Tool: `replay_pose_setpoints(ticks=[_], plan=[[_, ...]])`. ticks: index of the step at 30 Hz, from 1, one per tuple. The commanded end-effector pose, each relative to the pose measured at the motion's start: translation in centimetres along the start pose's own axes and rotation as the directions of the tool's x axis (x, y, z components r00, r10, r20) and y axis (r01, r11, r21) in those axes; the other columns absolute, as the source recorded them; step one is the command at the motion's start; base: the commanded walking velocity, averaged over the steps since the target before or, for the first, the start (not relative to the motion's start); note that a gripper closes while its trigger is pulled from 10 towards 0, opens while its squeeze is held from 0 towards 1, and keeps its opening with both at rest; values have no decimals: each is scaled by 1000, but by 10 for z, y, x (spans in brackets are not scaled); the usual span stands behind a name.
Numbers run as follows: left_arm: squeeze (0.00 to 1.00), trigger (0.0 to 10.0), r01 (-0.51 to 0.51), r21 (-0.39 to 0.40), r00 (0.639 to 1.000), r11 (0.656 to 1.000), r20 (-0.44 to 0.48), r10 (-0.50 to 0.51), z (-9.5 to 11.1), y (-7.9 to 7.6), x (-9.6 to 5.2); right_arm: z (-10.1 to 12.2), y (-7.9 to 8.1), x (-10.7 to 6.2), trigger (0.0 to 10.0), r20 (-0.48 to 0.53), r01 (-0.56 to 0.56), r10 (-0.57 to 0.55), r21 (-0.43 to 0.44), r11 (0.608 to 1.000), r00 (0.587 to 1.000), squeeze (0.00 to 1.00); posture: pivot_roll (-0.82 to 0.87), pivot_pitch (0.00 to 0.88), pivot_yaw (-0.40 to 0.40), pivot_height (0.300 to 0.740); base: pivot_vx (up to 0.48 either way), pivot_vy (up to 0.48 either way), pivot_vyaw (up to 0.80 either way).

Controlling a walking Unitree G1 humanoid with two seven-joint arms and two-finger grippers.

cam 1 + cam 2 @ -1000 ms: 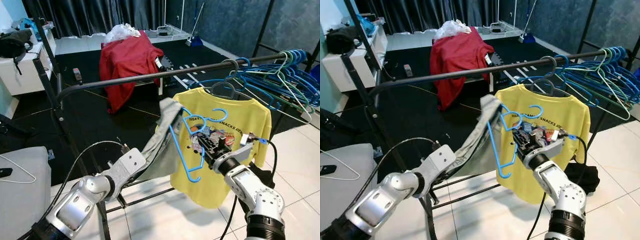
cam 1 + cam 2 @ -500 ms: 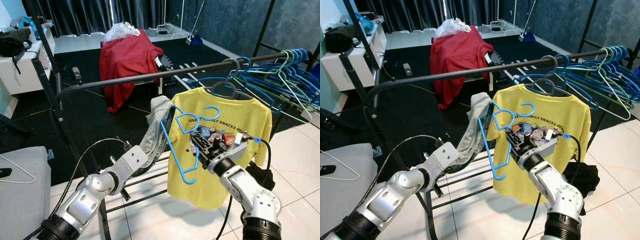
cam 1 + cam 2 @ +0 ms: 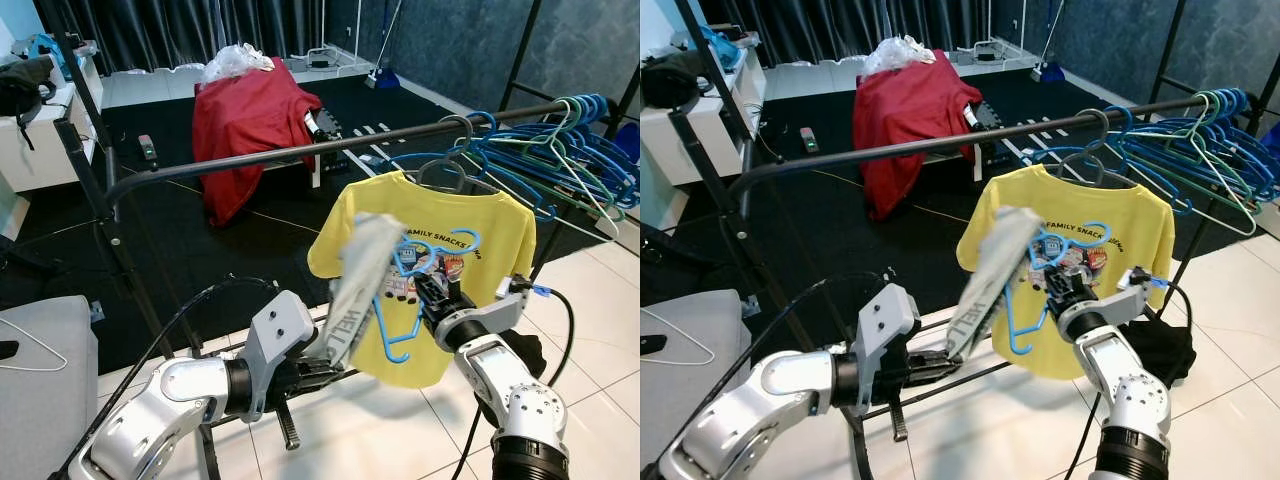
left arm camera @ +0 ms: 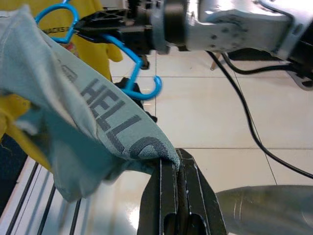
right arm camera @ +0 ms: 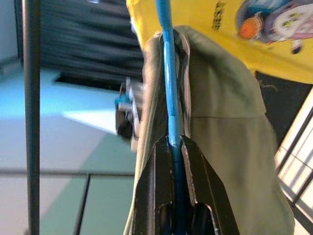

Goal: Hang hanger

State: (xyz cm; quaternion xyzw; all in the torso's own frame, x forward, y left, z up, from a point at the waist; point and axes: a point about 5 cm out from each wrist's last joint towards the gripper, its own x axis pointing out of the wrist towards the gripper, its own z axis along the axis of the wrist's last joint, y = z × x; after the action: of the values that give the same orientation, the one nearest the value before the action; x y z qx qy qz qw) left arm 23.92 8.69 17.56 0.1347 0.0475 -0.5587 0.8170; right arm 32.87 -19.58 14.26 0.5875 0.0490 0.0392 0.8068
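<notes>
Silver, rounded left arm [image 3: 170, 405] with a boxy grey wrist block and a looping black cable. Right arm [image 3: 515, 385] matches, blue-tipped cable, black fingers [image 5: 198, 181].

red cloth [image 3: 250, 125] on bench, white cabinet [image 3: 30, 140] nearby

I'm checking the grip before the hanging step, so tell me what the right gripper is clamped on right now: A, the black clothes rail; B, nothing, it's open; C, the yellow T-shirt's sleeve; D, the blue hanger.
D: in the right wrist view the right gripper has its black fingers closed on the blue hanger, with the grey garment draped over it.
</notes>
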Motion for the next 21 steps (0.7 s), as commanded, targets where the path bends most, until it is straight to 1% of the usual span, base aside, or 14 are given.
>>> replay_pose_setpoints(ticks=[1, 2, 3, 5, 6, 7, 8, 10, 13, 15, 17, 18, 20, 21], plan=[[0, 10000, 36, 27, 999, 999, -18, -35, 0, -5, 0, 8, 1, 2, 0, 74, 12, -16, 62, 998, 997, 0, -54, 82, 5, 735, 0, 0, 0], [0, 10000, 36, 27, 999, 999, -18, -35, 0, -5, 0, 8, 1, 2, 0, 74, 12, -16, 62, 998, 997, 0, -54, 82, 5, 735, 0, 0, 0], [0, 10000, -11, 58, 999, 998, -47, 13, -4, 0, 2, 11, 5, 3, 0, 94, -5, -7, 121, 993, 996, 0, -54, 80, 5, 735, 0, 0, 0], [0, 10000, -11, 58, 999, 998, -47, 13, -4, 0, 2, 11, 5, 3, 0, 94, -5, -7, 121, 993, 996, 0, -54, 80, 5, 735, 0, 0, 0], [0, 10000, -91, 100, 992, 991, -77, 99, -10, 10, 5, 10, 12, 4, 0, 85, -45, 31, 165, 985, 996, 0, -55, 77, 5, 735, 0, 0, 0], [0, 10000, -223, 140, 965, 965, -110, 239, -20, 26, 9, 3, 21, 3, 0, 27, -95, 92, 162, 982, 995, 0, -61, 76, 6, 735, 0, 0, 0], [0, 10000, -300, 163, 938, 940, -130, 322, -26, 35, 10, -3, 27, 2, 0, -17, -128, 132, 153, 980, 991, 0, -61, 76, 6, 735, 0, 0, 0], [0, 10000, -340, 173, 921, 924, -139, 365, -29, 40, 11, -7, 30, 2, 0, -46, -145, 153, 142, 979, 987, 0, -61, 76, 6, 735, 0, 0, 0], [0, 10000, -357, 171, 912, 918, -148, 382, -30, 42, 10, -10, 31, 1, 0, -61, -150, 159, 129, 980, 985, 0, -61, 76, 6, 735, 0, 0, 0], [0, 10000, -394, 174, 892, 903, -168, 421, -34, 49, 12, -16, 27, -1, 0, -104, -134, 146, 107, 985, 984, 0, -66, 74, 5, 735, 0, 0, 0], [0, 10000, -515, 179, 822, 839, -176, 542, -36, 69, 18, -32, 17, -8, 0, -203, -93, 101, 50, 994, 974, 0, -76, 73, 8, 735, 0, 0, 0], [0, 10000, -548, 183, 801, 816, -166, 575, -34, 76, 19, -35, 13, -11, 0, -213, -71, 77, 37, 997, 974, 0, -81, 74, 13, 735, 0, 0, 0], [0, 10000, -552, 175, 803, 815, -153, 576, -31, 78, 20, -32, 11, -11, 0, -190, -54, 63, 51, 997, 980, 0, -80, 77, 14, 735, 0, 0, 0], [0, 10000, -531, 183, 818, 827, -145, 557, -29, 77, 19, -28, 10, -11, 0, -164, -46, 58, 73, 996, 985, 0, -80, 79, 15, 735, 0, 0, 0]])
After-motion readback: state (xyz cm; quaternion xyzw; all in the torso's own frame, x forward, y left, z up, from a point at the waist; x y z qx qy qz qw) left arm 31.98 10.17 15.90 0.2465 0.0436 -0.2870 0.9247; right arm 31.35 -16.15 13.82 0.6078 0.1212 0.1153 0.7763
